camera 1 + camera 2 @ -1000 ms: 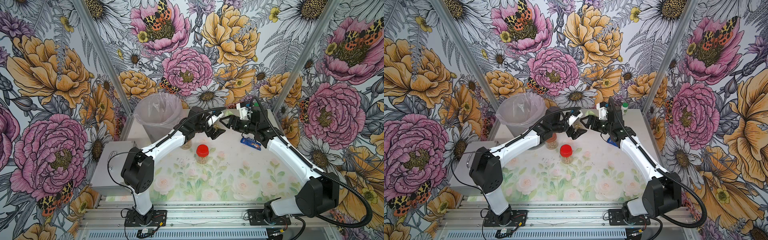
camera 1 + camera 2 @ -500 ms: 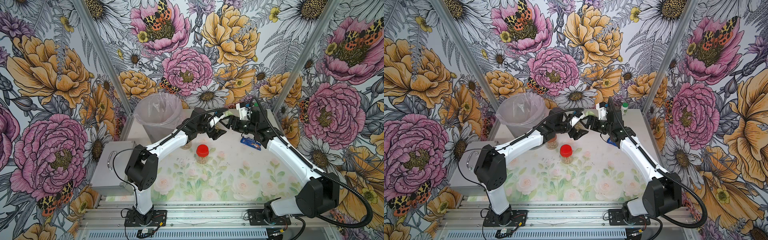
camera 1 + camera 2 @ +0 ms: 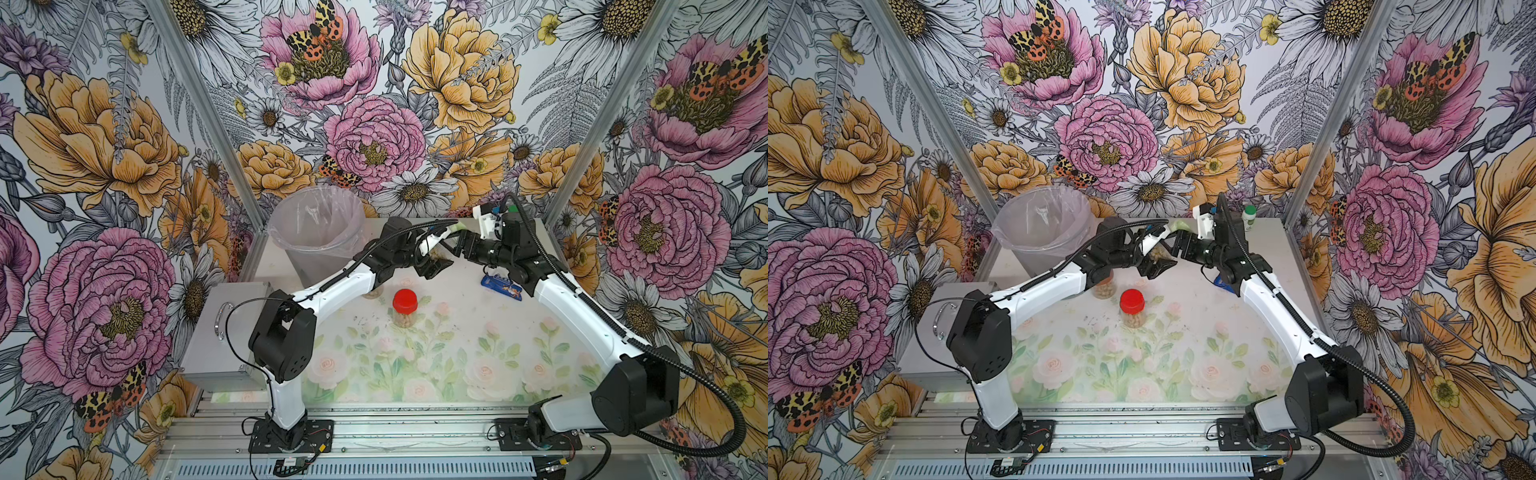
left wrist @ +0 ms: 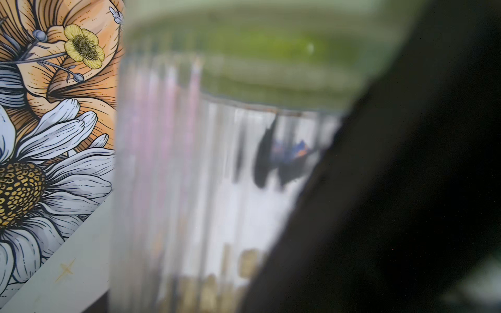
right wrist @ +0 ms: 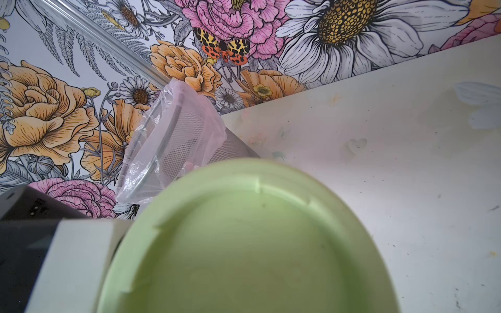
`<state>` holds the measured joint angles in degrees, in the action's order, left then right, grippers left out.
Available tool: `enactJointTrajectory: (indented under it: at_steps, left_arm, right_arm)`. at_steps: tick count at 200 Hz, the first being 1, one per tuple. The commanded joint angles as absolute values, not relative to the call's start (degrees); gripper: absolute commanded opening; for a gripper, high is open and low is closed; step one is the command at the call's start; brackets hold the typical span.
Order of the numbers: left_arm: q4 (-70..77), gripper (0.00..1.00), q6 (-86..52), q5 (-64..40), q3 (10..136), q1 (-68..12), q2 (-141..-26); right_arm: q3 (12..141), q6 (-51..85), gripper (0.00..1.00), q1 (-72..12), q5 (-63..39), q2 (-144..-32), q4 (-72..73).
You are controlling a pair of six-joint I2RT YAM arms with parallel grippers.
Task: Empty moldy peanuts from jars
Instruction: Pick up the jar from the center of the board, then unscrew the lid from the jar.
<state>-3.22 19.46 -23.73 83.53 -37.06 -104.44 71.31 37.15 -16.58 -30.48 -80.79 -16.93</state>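
Booth papered in large florals; table [image 3: 457, 353] has a pale rose print. Lined bin [image 3: 318, 232] at rear left. Red-lidded jar [image 3: 404, 307] of peanuts [image 3: 1133, 320] stands mid-table. Behind it is the green-lidded jar [image 3: 1158, 254], tilted. Left gripper [image 3: 434, 257] brackets its body; grip cannot be told. Right gripper [image 3: 457, 246] is clamped on its lid. Blue packet [image 3: 500, 286] at right, print unreadable.

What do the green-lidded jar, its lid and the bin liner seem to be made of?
Jar wall: clear, glossy, seemingly ribbed; plastic or glass, cannot tell. Its lid: light green, matte, moulded notches, probably plastic. Bin liner: thin, wrinkled, translucent plastic film.
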Motion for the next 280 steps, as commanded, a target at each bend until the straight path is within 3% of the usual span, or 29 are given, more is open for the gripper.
enactJointTrajectory:
  at_steps: [1, 34, 63, 115, 155, 210, 280]
  left_arm:
    - [2.37, 0.49, 17.08, -18.96, 81.60, -34.73, -101.44]
    - [5.30, 0.48, 17.15, -19.06, 79.24, -34.47, -100.48]
    - [6.71, 0.48, 16.09, -18.96, 78.40, -33.60, -100.27]
    - [12.80, 0.45, 13.59, -19.42, 74.87, -33.13, -98.16]
    - [33.44, 0.47, 7.72, -16.86, 66.54, -35.15, -96.13]
    - [58.79, 0.48, 7.47, -13.34, 60.54, -41.74, -102.57]
    - [63.01, 0.48, 5.38, -16.07, 61.60, -41.74, -109.95]
  right_arm:
    - [71.67, 36.39, 0.83, -16.68, -35.38, -76.40, -13.21]
    - [70.96, 36.03, 0.93, -16.35, -37.79, -75.97, -13.33]
    - [69.67, 35.85, 0.96, -15.94, -38.47, -74.87, -13.45]
    - [67.91, 35.45, 0.96, -12.94, -35.80, -69.91, -18.71]
    - [78.00, 40.46, 0.89, -9.70, -35.05, -71.90, -34.63]
    - [91.73, 41.58, 0.85, -9.02, -37.12, -79.10, -46.86]
    - [96.01, 38.12, 0.89, -14.25, -25.60, -81.43, -50.81]
